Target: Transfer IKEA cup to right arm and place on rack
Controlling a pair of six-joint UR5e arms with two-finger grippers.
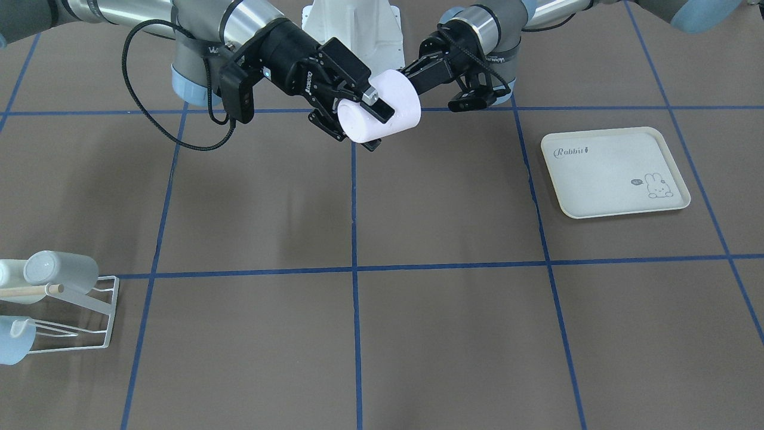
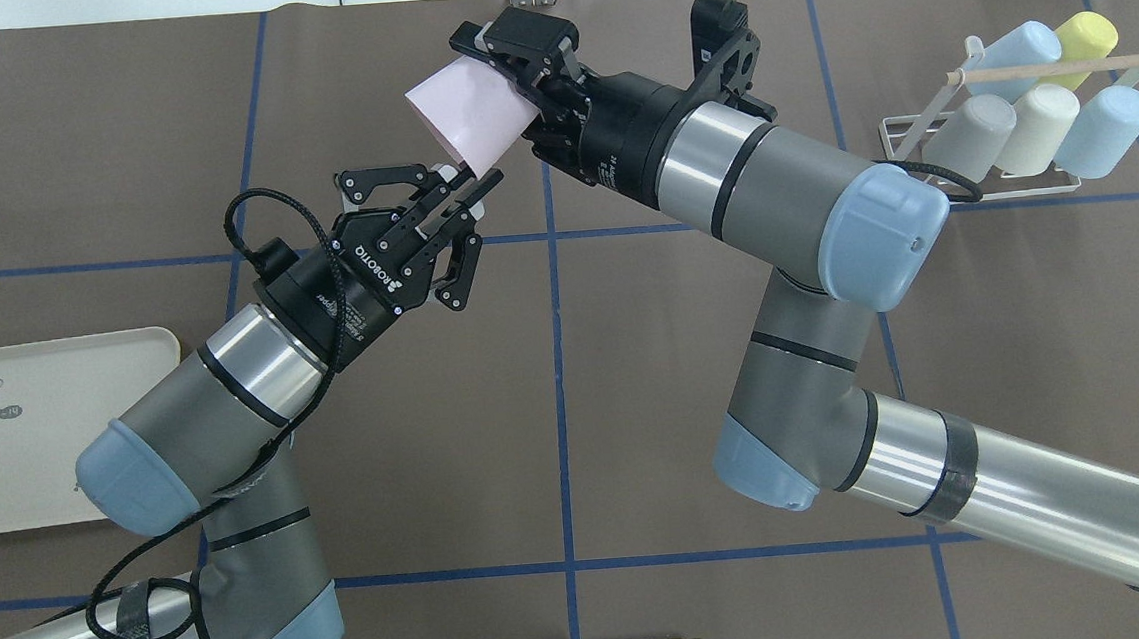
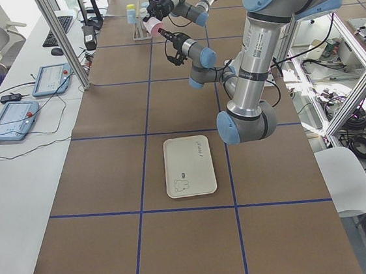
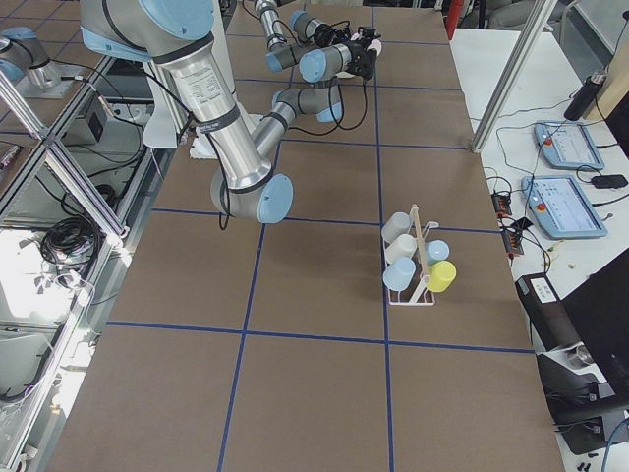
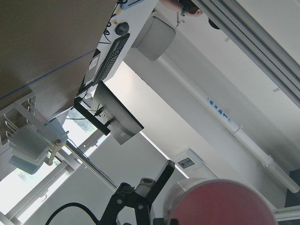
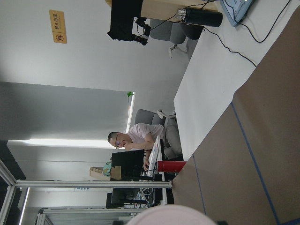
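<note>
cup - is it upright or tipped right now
Tipped. The cup lies on its side in the air above the table, one round end facing the front camera, with the right gripper closing across it.

Bright, even light; soft shadows

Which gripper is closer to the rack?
Right. The right gripper, closing on the cup, is on the rack side; the left gripper, at the cup's rim, lies farther away.

Matt pink plastic cup [image 2: 465,116]; white wire rack [image 2: 1022,193] with wooden rod [image 2: 1053,68].
</note>
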